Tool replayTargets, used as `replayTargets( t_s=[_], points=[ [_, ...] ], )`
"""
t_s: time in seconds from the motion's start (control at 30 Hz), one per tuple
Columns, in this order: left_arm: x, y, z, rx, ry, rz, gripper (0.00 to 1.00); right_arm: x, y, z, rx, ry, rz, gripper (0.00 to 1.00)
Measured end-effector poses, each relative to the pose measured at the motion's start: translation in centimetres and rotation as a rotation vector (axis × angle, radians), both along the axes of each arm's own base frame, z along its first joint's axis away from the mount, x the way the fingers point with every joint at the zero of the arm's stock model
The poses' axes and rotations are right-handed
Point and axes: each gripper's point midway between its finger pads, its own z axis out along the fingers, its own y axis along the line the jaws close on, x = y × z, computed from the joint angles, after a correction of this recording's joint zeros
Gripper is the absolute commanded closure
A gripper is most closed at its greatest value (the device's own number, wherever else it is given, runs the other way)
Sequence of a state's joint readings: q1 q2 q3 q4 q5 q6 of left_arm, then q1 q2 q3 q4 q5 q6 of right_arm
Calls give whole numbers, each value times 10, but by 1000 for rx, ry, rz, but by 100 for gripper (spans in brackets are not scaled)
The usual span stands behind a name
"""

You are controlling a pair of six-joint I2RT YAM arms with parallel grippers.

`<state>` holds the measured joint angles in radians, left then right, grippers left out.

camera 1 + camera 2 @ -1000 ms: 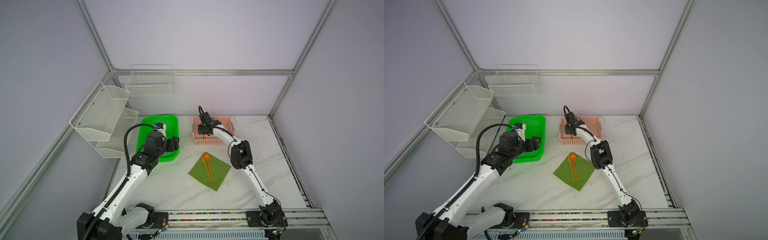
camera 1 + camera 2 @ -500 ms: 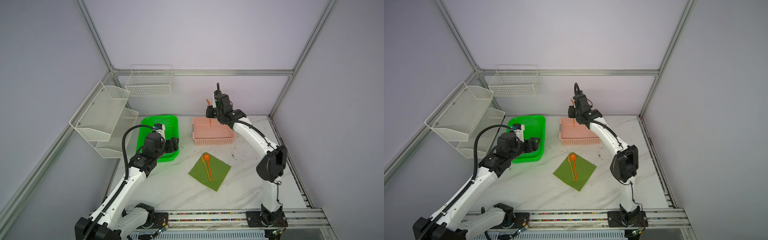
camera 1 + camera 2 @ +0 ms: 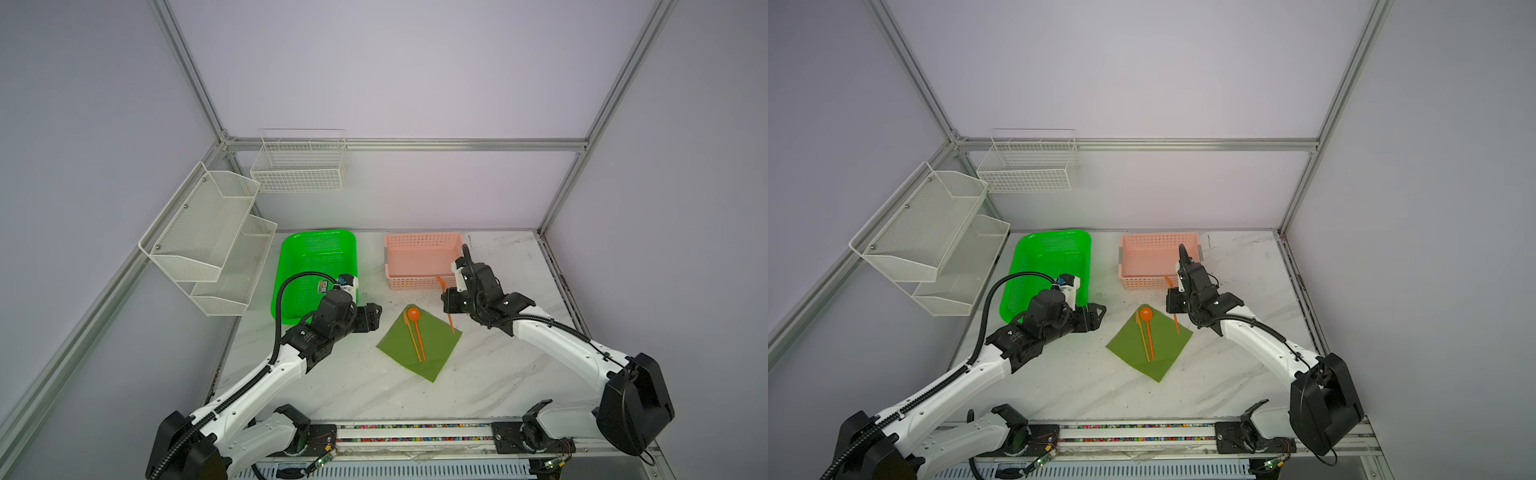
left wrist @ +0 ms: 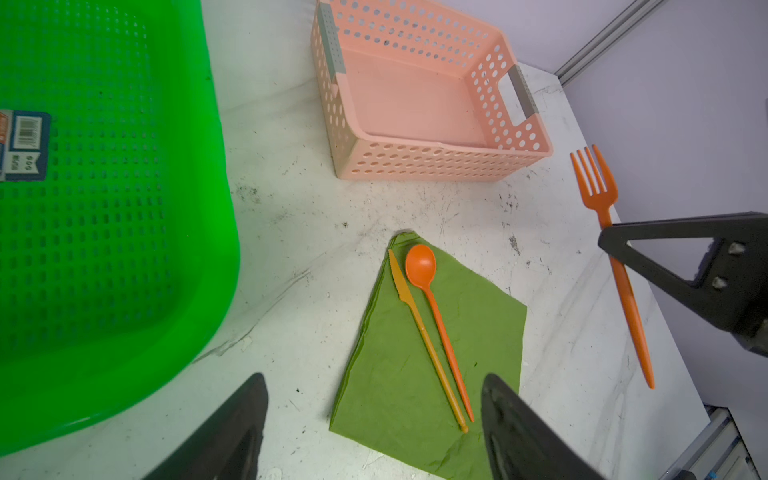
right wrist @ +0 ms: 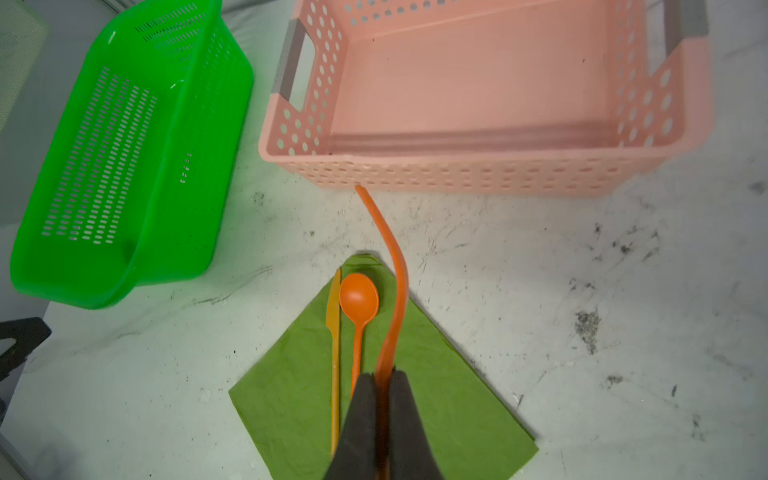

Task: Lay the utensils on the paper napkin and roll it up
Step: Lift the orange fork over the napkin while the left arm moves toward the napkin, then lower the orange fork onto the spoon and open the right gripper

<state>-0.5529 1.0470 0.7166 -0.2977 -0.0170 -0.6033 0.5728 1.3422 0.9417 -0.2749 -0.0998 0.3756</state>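
The olive paper napkin (image 3: 430,353) (image 3: 1158,357) lies as a diamond on the table. An orange knife (image 3: 409,332) (image 4: 409,303) and spoon (image 3: 414,314) (image 4: 420,266) rest side by side on it. My right gripper (image 5: 384,376) (image 3: 451,305) is shut on the handle of the orange fork (image 5: 397,282) (image 4: 623,282). It holds the fork tilted above the napkin's right side, tines toward the pink basket (image 3: 424,282). Just left of the napkin, my left gripper (image 4: 374,386) (image 3: 372,318) hovers open and empty.
A bright green perforated tray (image 3: 286,249) (image 4: 216,208) sits back left, close behind the left gripper. The pink basket (image 3: 1142,282) stands empty just behind the napkin. White wire racks (image 3: 208,237) and a wire basket (image 3: 299,166) hang on the walls.
The right arm came up from the pink basket and forward to the napkin, carrying the fork. The left arm edged slightly toward the napkin, still open.
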Motion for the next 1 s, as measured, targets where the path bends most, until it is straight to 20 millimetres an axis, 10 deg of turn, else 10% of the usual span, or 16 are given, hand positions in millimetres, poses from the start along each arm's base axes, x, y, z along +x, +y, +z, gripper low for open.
replayTargets(
  t_s=[0.63,1.0],
  points=[
    [-31,-15,-60,-44,127,14,21,-25,48,-101,20,150,113,95],
    [-29,-16,-65,-49,139,23,21,-17,55,-105,48,127,105,95]
  ],
)
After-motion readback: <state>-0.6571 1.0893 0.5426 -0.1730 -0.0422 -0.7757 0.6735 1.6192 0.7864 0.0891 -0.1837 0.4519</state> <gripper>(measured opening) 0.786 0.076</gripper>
